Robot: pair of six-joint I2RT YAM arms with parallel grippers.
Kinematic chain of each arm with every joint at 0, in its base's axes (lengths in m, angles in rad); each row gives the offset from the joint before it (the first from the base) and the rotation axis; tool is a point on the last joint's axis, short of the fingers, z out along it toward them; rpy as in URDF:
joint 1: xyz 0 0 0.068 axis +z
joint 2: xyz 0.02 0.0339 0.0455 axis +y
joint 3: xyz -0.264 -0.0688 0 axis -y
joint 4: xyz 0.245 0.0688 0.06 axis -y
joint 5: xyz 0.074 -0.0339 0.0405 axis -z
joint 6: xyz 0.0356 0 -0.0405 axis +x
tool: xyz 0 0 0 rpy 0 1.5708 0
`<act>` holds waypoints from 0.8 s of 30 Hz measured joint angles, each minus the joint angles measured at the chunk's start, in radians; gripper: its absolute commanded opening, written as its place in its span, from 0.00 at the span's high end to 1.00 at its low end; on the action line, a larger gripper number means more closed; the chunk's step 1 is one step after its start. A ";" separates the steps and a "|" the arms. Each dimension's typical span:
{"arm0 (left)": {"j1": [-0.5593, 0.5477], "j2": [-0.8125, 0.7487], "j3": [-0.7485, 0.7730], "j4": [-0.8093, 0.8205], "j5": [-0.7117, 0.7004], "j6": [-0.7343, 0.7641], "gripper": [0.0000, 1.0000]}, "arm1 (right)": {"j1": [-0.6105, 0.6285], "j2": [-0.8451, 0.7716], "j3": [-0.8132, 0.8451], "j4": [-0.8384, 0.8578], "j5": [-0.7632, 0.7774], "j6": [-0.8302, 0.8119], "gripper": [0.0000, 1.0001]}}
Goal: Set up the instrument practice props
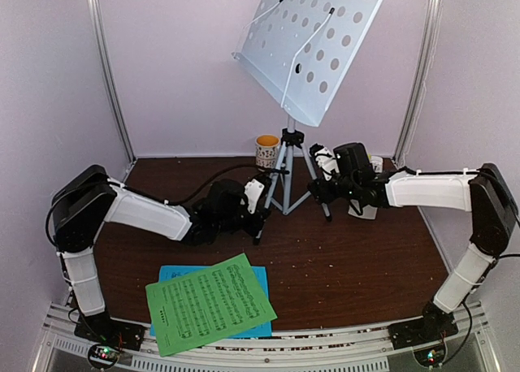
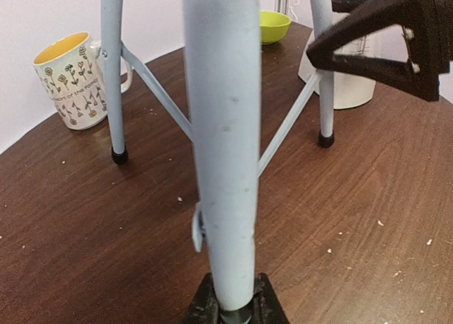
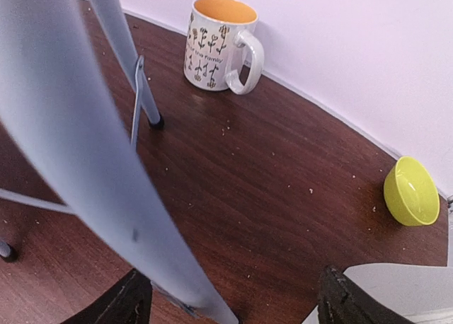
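Green sheet (image 1: pixel 210 303) lies over the blue sheet (image 1: pixel 260 281) at the near edge of the table (image 1: pixel 349 266), left of centre. Farther back, the music stand (image 1: pixel 325 31) is upright on its tripod. The left gripper (image 2: pixel 233 306) is clamped on the near-left leg. The right gripper (image 3: pixel 233 299) has its fingers spread, with the right leg between them. The metronome (image 2: pixel 354 90) sits far right, just behind that arm.

Blue sheet (image 1: pixel 172 272) mostly under green sheet (image 1: pixel 210 303); metronome (image 3: pixel 396 287) cut off in R-wrist view.
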 measured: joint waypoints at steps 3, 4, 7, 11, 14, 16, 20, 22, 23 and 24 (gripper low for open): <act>-0.029 0.005 0.006 0.001 -0.020 -0.015 0.91 | -0.001 -0.039 -0.003 0.003 0.010 0.032 0.18; -0.035 0.005 0.006 0.001 -0.031 -0.016 0.84 | -0.002 -0.044 -0.003 0.004 0.013 0.039 0.19; -0.053 0.005 0.006 0.004 -0.046 0.000 0.56 | -0.009 -0.047 -0.003 0.003 0.017 0.055 0.20; -0.067 0.005 -0.020 0.061 0.005 0.031 0.46 | -0.014 -0.047 -0.015 0.006 0.010 0.068 0.21; -0.020 -0.016 -0.093 0.123 0.145 0.048 0.40 | -0.018 -0.048 -0.032 0.012 -0.001 0.068 0.21; 0.043 -0.043 -0.160 0.175 0.262 0.061 0.38 | -0.018 -0.053 -0.045 0.019 -0.014 0.068 0.21; 0.182 -0.097 -0.220 0.200 0.419 0.117 0.38 | -0.019 -0.079 -0.076 0.019 -0.044 0.068 0.21; 0.241 -0.105 -0.198 0.183 0.472 0.153 0.40 | -0.019 -0.093 -0.086 0.018 -0.056 0.068 0.21; 0.268 -0.105 -0.167 0.154 0.496 0.179 0.41 | -0.019 -0.098 -0.089 0.018 -0.059 0.068 0.21; 0.285 -0.101 -0.137 0.129 0.510 0.202 0.41 | -0.019 -0.103 -0.092 0.018 -0.064 0.069 0.21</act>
